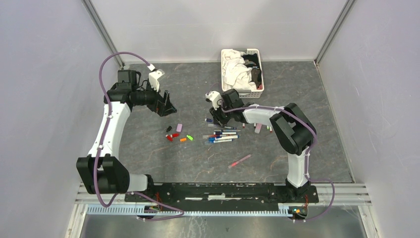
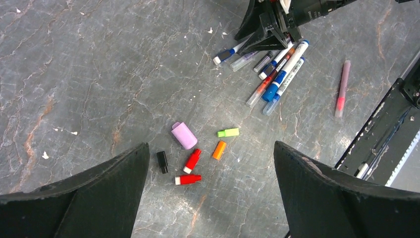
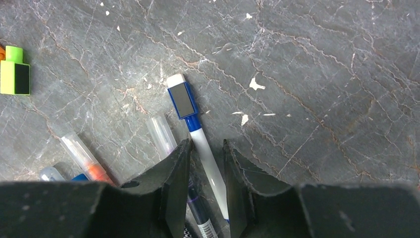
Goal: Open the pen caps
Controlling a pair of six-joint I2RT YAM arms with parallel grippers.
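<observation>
At bottom centre of the right wrist view, right claw (image 3: 207, 145) straddles the white barrel of a blue-capped pen (image 3: 199, 138), narrowed around it; pinching or just clear, cannot tell. Pen lies on the worktop (image 3: 322, 74), blue cap (image 3: 181, 100) on. Left claw (image 2: 210, 148) spread wide above loose caps (image 2: 192, 159). Risk: round barrel twists or slips if grip is off-centre; neighbouring clear-tipped pen (image 3: 161, 131) gets dragged along.

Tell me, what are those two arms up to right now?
Left gripper open, hovering over loose caps. Right gripper closing on blue-capped pen, still capped. Other pens crowd alongside.
</observation>
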